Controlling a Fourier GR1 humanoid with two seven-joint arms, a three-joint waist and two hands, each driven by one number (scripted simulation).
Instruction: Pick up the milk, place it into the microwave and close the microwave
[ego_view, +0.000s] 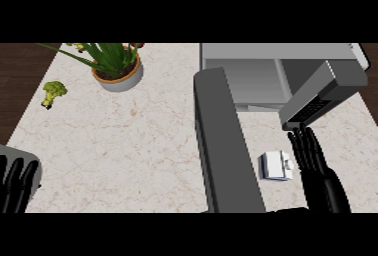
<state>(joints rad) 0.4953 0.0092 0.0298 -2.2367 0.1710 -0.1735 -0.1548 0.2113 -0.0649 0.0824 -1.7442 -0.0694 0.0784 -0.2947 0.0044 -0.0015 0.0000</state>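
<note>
The milk (276, 166) is a small white carton on the counter, just right of the open microwave door (221, 145). That door is a long grey slab reaching from the microwave (258, 55) at the upper right toward the view's lower edge. The microwave's grey cavity (255, 85) shows behind it, with a dark keypad panel (321, 97) to its right. My right hand (314, 160) lies just right of the milk, fingers straight and pointing toward the keypad panel, holding nothing. My left hand (18, 182) rests open at the lower left edge, fingers up.
A potted plant (118, 75) with green leaves stands at the counter's back left. A piece of broccoli (53, 92) lies near the left edge. Dark wood floor (18, 75) borders the marble counter (125, 145) on the left.
</note>
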